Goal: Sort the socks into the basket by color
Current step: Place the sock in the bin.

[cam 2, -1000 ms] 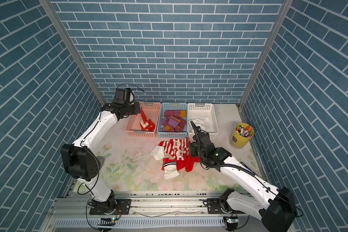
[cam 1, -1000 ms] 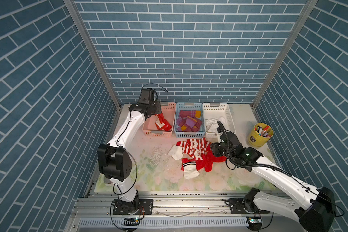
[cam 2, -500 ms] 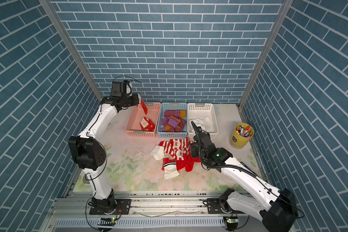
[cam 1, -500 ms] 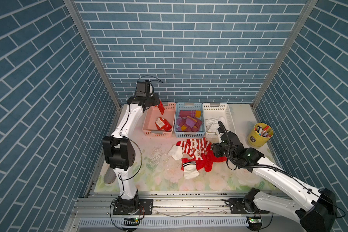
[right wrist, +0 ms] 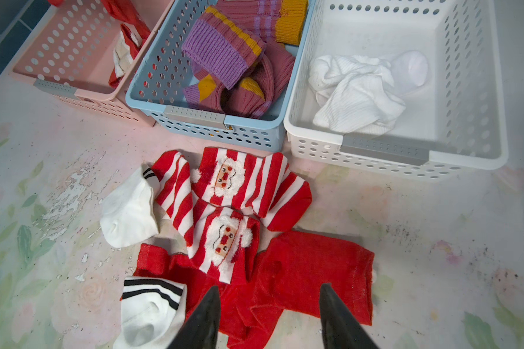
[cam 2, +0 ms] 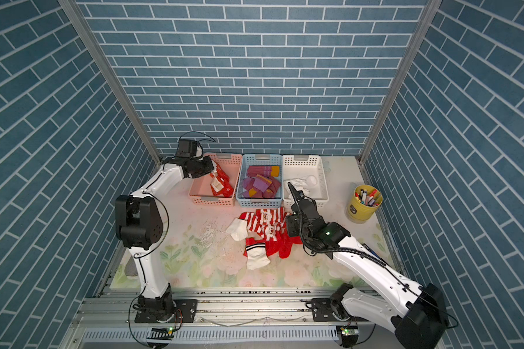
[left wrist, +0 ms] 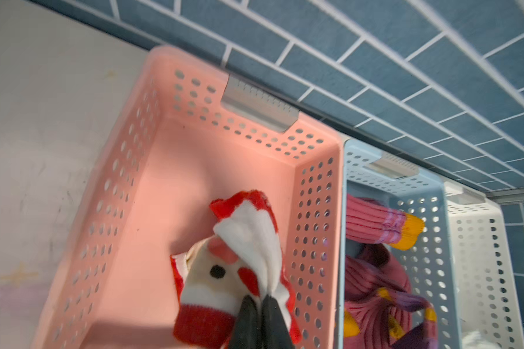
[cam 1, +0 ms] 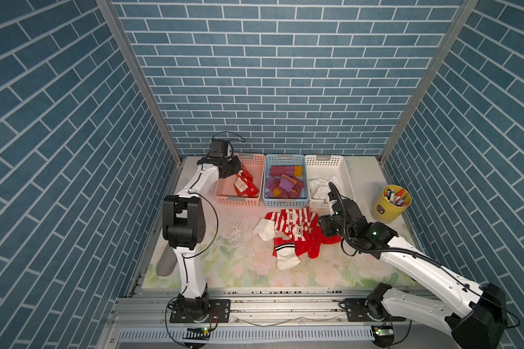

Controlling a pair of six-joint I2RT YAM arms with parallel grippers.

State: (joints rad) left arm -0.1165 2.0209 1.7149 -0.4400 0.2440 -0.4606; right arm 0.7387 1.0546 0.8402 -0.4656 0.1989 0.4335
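A red Santa sock (left wrist: 239,272) hangs pinched in the left claw (left wrist: 259,302), jaws nearly together, over the pink basket (left wrist: 194,99); the drop is in hand (release next, I judge). The right claw (right wrist: 270,287), half open and empty, hovers over the loose socks (right wrist: 224,181) on the floral surface (right wrist: 406,241), blue brick walls (cam 1: 270,75) around.

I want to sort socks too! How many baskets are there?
3, side by side along the back wall: the pink basket, the blue basket in the middle, and the white basket. None look hidden.
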